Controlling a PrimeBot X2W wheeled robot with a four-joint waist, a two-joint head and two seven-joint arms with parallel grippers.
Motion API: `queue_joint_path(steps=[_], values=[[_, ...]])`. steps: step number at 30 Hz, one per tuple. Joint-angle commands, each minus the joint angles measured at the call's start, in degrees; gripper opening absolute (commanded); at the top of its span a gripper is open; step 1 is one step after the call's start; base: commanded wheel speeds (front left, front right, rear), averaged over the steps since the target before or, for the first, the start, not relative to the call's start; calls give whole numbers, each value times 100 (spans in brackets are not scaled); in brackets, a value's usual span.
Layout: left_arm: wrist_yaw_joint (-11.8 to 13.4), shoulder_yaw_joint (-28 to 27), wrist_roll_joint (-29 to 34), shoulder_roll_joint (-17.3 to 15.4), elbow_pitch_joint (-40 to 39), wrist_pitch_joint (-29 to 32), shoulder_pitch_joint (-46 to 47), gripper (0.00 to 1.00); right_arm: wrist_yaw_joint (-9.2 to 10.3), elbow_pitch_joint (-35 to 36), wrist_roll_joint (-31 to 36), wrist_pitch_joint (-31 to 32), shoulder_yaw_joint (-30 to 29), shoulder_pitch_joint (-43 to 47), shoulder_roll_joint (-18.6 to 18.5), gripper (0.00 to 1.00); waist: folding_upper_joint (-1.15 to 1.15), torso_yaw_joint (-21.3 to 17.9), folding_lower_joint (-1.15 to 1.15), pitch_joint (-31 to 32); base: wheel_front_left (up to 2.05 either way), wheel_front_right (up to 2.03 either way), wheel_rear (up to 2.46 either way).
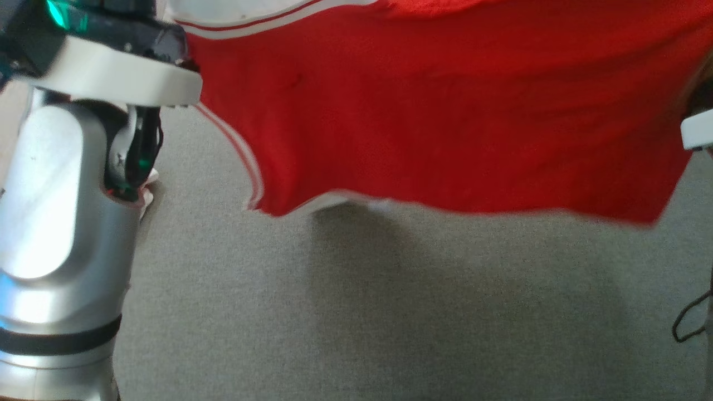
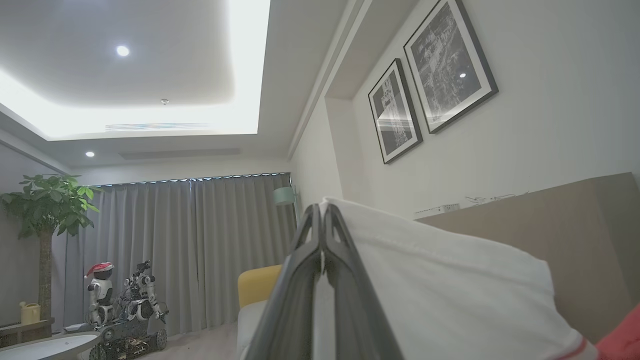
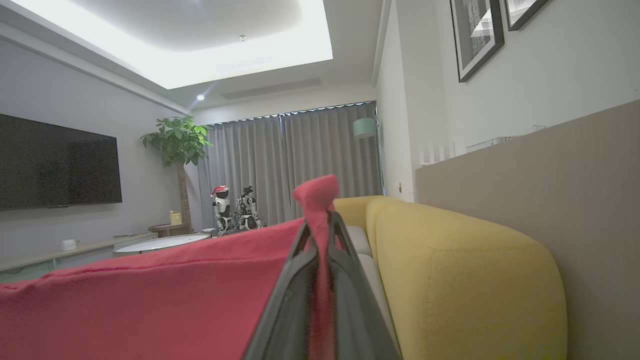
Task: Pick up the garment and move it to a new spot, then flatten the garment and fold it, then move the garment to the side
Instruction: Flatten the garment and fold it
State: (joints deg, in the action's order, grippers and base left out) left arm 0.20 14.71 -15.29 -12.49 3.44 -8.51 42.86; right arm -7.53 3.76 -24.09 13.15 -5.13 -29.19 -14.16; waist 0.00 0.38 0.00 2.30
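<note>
- Left gripper point(image 2: 322, 227) is clenched on the white edge of the garment point(image 2: 450, 280).
- Right gripper point(image 3: 325, 230) is clenched on a red corner of it.
- I hold the garment spread between my two grippers, its hem hanging clear above the grey surface point(image 1: 390, 312), with a shadow beneath.

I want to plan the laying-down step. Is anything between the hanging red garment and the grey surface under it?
Nothing visible does. The garment, pinched by the left end effector and right end effector, hangs over bare grey surface. A black cable lies at the right edge, beside its corner rather than beneath.
</note>
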Motion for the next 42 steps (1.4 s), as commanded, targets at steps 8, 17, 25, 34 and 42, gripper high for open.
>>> queue_joint_path(steps=[8,17,25,34,42], values=[[-46,-125,-128,-204,-97,228,547,0,4,430,61,392,-41,3,258,0,0,-36,0,56,0,0,0],[-319,-24,-280,-51,1179,-112,1226,0,4,-393,-140,376,185,-712,468,0,0,-61,0,-174,0,0,0],[-520,30,-237,118,2961,-574,2253,0,4,-2089,-436,-177,473,-1959,662,0,0,-111,0,-368,0,0,0],[-377,-348,-64,173,4198,-646,3359,0,4,-4458,-715,-1752,902,-3774,943,0,0,-245,0,-735,0,0,0],[-443,-498,5,420,4993,-648,3342,0,4,-6207,-655,-2301,1610,-4477,1034,0,0,-175,0,-1353,0,0,0]])
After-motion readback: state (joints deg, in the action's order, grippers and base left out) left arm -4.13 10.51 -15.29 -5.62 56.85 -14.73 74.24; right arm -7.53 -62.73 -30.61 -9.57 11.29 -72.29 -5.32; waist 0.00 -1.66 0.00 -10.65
